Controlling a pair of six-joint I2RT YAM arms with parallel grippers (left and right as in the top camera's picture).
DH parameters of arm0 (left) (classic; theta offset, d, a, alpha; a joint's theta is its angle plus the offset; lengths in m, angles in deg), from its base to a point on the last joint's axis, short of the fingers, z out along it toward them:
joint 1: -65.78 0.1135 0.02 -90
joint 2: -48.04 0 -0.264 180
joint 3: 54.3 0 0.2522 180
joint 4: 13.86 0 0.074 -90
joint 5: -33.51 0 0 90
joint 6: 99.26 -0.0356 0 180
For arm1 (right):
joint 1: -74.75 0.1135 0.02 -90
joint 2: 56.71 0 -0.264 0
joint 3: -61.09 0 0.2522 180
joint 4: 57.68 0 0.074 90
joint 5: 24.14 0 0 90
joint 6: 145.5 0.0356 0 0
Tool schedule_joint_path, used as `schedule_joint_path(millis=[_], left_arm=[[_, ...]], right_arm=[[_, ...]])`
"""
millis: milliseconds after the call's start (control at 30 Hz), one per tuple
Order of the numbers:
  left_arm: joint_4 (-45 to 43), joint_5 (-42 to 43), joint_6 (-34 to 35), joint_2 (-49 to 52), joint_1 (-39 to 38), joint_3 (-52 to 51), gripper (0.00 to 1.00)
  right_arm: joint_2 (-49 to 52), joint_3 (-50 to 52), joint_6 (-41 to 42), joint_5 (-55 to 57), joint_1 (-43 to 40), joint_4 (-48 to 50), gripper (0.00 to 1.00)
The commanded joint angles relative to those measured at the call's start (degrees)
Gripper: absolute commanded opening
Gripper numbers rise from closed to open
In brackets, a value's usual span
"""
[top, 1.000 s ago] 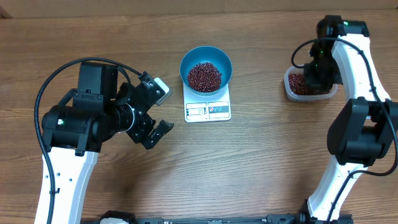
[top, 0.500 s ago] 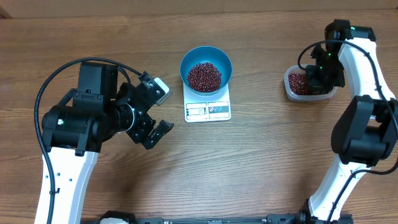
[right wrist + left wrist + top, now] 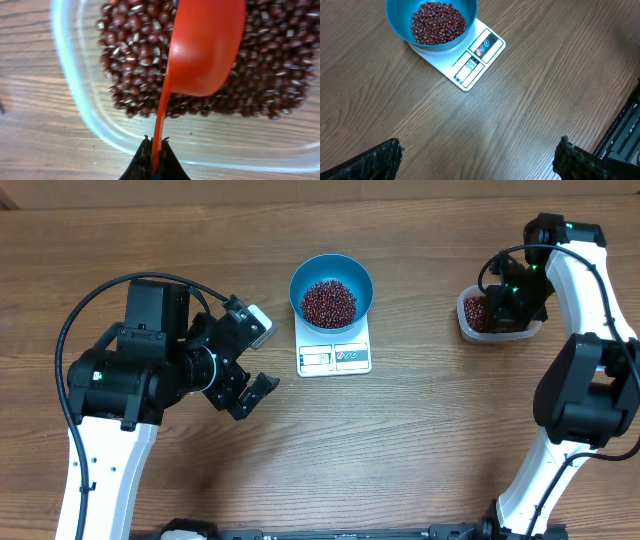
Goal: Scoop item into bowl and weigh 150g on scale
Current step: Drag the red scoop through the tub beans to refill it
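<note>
My right jaws are clenching the thin handle of the orange scoop (image 3: 205,47). The handle is running straight out from them, over the near wall of the clear tub (image 3: 75,100). The scoop's cup is hanging over the red-brown beans (image 3: 130,55) in the tub, rounded back towards my wrist camera, and I cannot tell whether it is touching them.

What matters for my coming move is where the blue bowl (image 3: 300,280) is lying. It is sitting on the white scale (image 3: 334,355) at the middle of the table (image 3: 400,440), well apart from the tub and off to my left. I am judging that a loaded scoop is going to have to travel sideways across bare wood with its cup level, then tip over the bowl's near rim.

The bowl is already holding a heap of beans (image 3: 438,22). The scale's display is facing away from the bowl, towards me, but its digits are too small for me to trust.

My left jaws are standing wide apart and grasping nothing. They are hovering on the far side of the scale from the tub, so the right arm is the one placed for this.
</note>
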Motion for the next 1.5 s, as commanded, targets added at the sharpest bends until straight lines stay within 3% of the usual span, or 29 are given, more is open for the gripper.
schedule_joint_path(millis=[0,1000,1467], left_arm=[[0.0,0.87,-1.25,0.09,0.22,0.79,1.0],[0.0,0.85,-1.25,0.09,0.22,0.79,0.99],[0.0,0.87,-1.25,0.09,0.22,0.79,1.0]], right_arm=[[0.33,0.33,-2.43,-5.99,-0.02,-0.42,0.04],[0.33,0.33,-6.69,-23.08,-9.57,-2.32,0.04],[0.33,0.33,-6.67,-23.1,-12.87,-2.34,0.04]])
